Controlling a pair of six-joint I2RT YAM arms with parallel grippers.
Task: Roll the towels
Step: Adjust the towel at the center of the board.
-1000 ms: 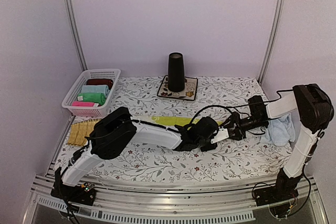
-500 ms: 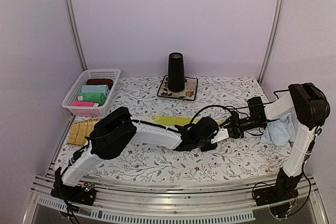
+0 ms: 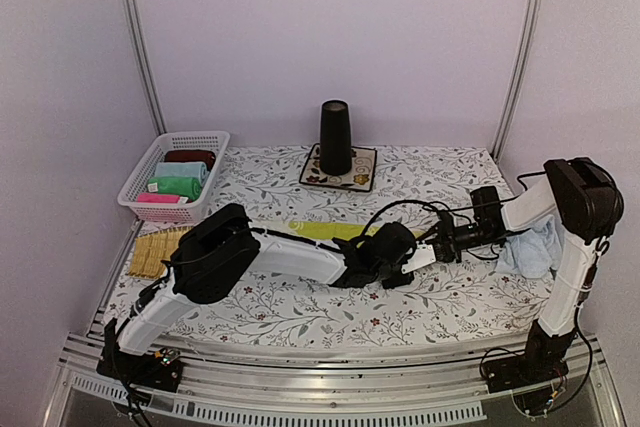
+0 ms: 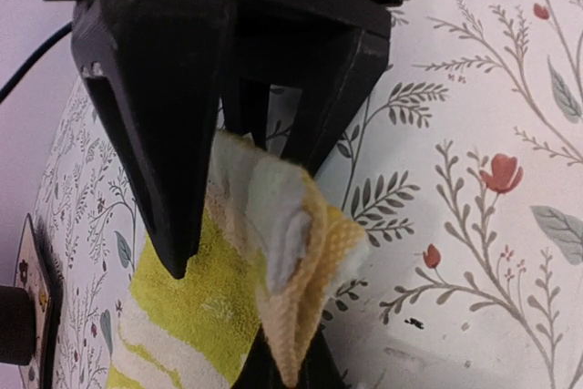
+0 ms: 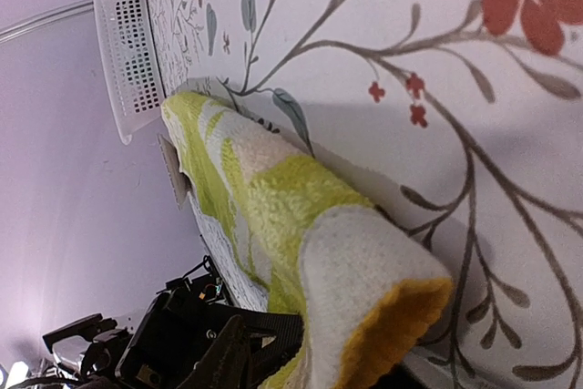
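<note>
First fold of yellow-green towel (image 4: 196, 316) is held pinched by left gripper (image 4: 246, 216); right gripper (image 3: 435, 245) state cannot be told; blue towel (image 3: 535, 245) is left unrolled.

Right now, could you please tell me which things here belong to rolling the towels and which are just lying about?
Job: yellow-green towel, light blue towel.
Lying about: white basket of folded cloths, straw mat, black cup, flowered mat.

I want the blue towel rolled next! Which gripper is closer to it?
Right. The right gripper is only slightly nearer the blue towel, not touching it; the left gripper is just beside the right one, pinching the yellow towel.
</note>
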